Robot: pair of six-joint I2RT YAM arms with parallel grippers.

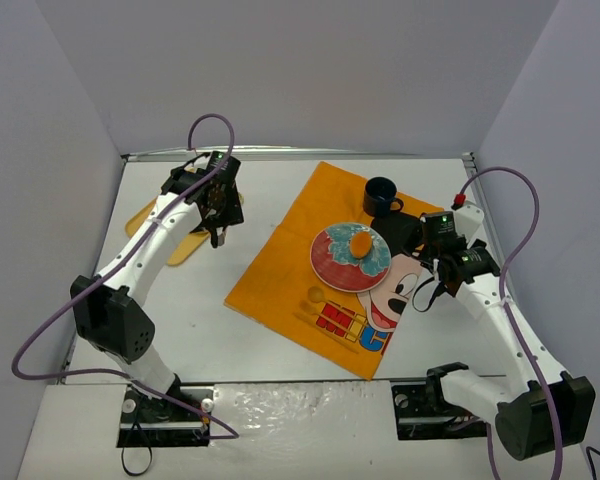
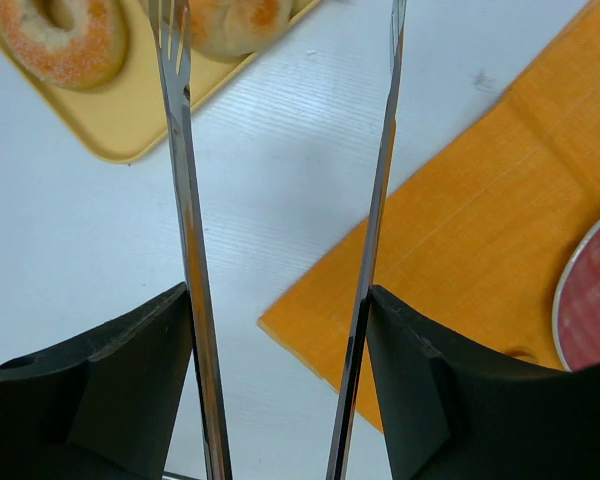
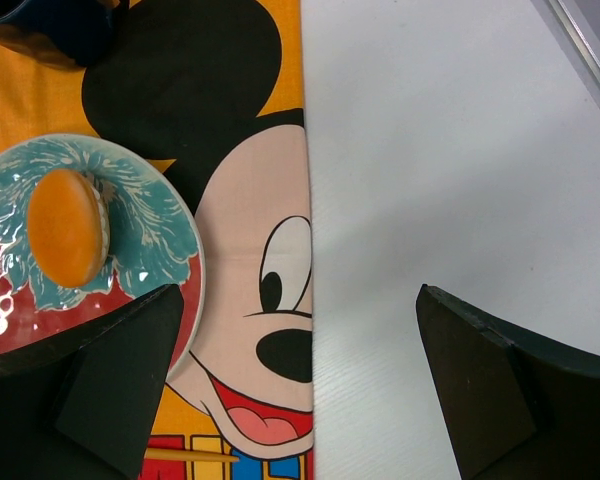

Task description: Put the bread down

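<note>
My left gripper (image 1: 218,215) is shut on a pair of metal tongs (image 2: 185,200), whose two arms stand apart with nothing between them. The tong tips reach a yellow tray (image 2: 130,125) that holds a sugared ring bread (image 2: 65,35) and a second bread (image 2: 235,22). One round orange bread (image 1: 361,241) lies on the red and teal plate (image 1: 325,265); it also shows in the right wrist view (image 3: 68,227). My right gripper (image 1: 420,270) is open and empty above the right edge of the orange mat (image 3: 250,140).
A dark blue mug (image 1: 382,195) stands on the mat behind the plate. The yellow tray (image 1: 150,215) lies at the far left of the white table. White walls close in the back and both sides.
</note>
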